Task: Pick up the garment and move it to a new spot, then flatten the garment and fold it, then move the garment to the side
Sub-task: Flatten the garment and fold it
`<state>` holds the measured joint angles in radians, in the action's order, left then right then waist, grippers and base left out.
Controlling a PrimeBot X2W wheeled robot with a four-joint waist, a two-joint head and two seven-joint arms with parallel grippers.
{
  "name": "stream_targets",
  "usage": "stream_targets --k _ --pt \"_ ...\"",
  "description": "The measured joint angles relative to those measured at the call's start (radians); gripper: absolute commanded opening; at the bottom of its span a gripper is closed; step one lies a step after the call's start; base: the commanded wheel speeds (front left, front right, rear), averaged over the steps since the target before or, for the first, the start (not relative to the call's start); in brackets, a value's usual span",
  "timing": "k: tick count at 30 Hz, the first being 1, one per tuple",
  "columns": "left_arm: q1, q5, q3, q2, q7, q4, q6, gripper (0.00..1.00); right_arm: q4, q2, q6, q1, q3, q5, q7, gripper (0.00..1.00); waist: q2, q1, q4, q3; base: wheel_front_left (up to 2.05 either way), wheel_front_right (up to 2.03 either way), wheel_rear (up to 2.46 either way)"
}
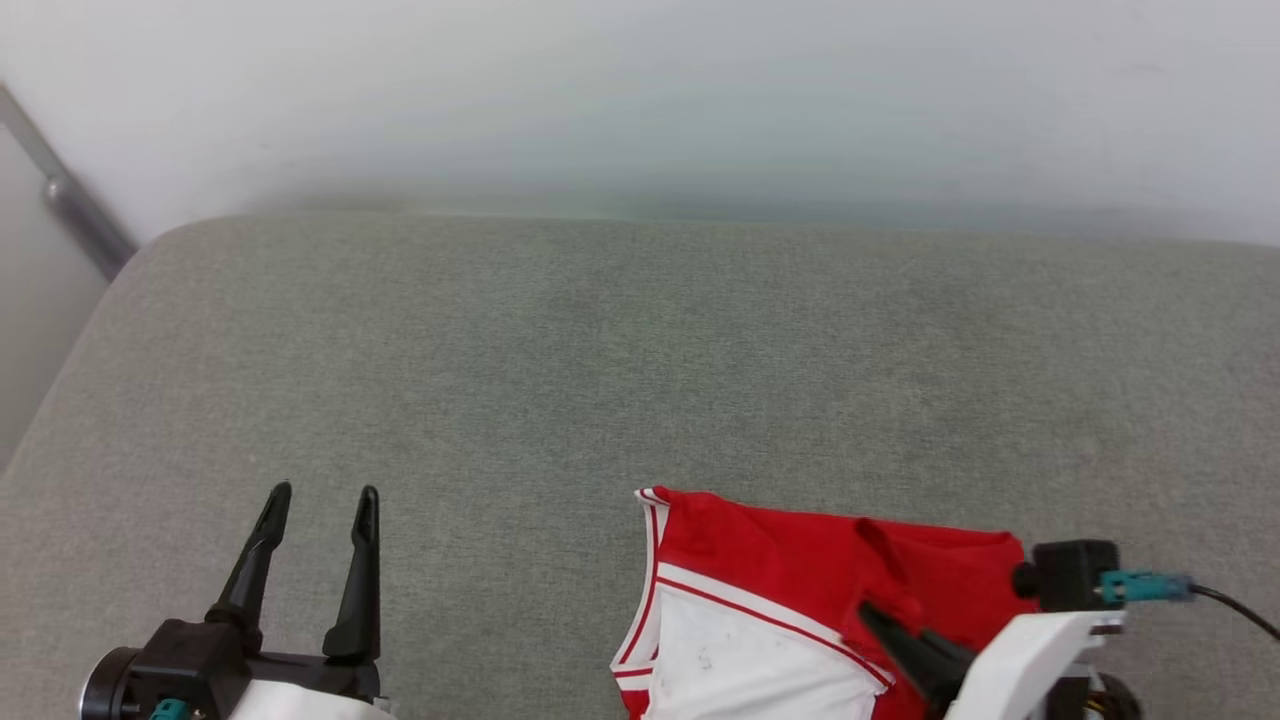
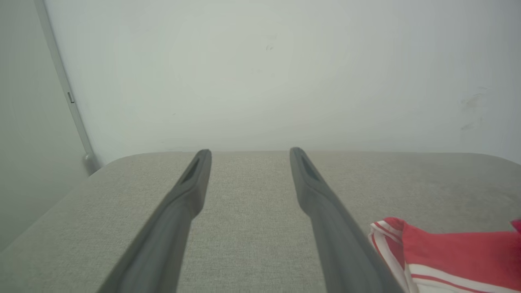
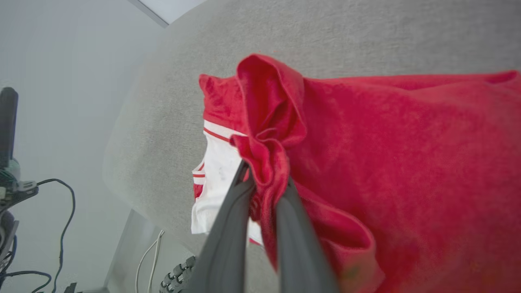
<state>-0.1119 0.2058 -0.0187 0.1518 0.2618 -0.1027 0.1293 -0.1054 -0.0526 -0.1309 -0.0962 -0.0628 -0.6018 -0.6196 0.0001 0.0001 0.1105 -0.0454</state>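
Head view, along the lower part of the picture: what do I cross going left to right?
In order: left gripper, standing open → grey cushion → red and white jersey → teal connector → black cable.

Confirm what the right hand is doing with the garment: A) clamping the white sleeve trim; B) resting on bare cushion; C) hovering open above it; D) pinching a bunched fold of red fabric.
D: in the right wrist view the right hand is shut on a gathered red fold of the garment.
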Motion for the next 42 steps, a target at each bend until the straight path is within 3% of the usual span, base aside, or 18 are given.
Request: stream_targets --k 6,19,20,21,27,31,40,42 --pt "0.0 0.0 0.008 -0.004 0.0 0.004 0.0 1.0 0.107 0.002 0.0 0.078 -0.12 -0.097 0.083 0.0 -0.0001 0.0 0.028 0.002 0.0 0.0 0.0" --pt "0.005 0.01 0.007 -0.008 0.0 0.008 0.0 1.0 0.358 0.001 0.0 0.21 -0.263 -0.147 0.227 0.0 0.0 0.0 0.069 -0.015 0.0 0.0 0.0" --pt "0.005 0.01 0.007 -0.008 0.0 0.008 0.0 1.0 0.363 0.0 0.0 0.219 -0.286 -0.153 0.233 0.22 0.0 0.0 0.069 -0.015 0.0 0.0 0.0" --pt "0.005 0.01 0.007 -0.008 0.0 0.01 0.0 1.0 0.363 0.001 0.0 0.227 -0.311 -0.156 0.24 1.0 -0.0001 -0.0001 0.068 -0.015 0.0 0.0 0.0" --pt "0.004 0.007 0.002 -0.008 0.0 0.013 0.0 1.0 0.368 0.003 0.0 0.249 -0.345 -0.145 0.262 1.0 -0.0001 -0.0001 0.049 -0.004 0.0 0.0 0.0" --pt "-0.002 0.003 -0.002 -0.008 0.0 0.013 0.0 1.0 0.337 0.004 0.0 0.272 -0.324 -0.076 0.256 1.0 0.0 -0.0001 0.027 0.005 0.0 0.0 0.0" --pt "-0.002 0.001 -0.005 -0.012 0.001 0.002 0.0 1.0 0.184 -0.007 0.0 0.353 -0.199 0.23 0.205 1.0 0.0 0.0 -0.031 0.006 0.0 0.0 0.0" --pt "0.0 0.001 -0.003 -0.012 0.001 0.001 0.0 1.0 0.157 -0.072 0.0 0.365 -0.183 0.308 0.222 1.0 0.0 -0.0001 -0.043 0.002 0.0 0.0 0.0"
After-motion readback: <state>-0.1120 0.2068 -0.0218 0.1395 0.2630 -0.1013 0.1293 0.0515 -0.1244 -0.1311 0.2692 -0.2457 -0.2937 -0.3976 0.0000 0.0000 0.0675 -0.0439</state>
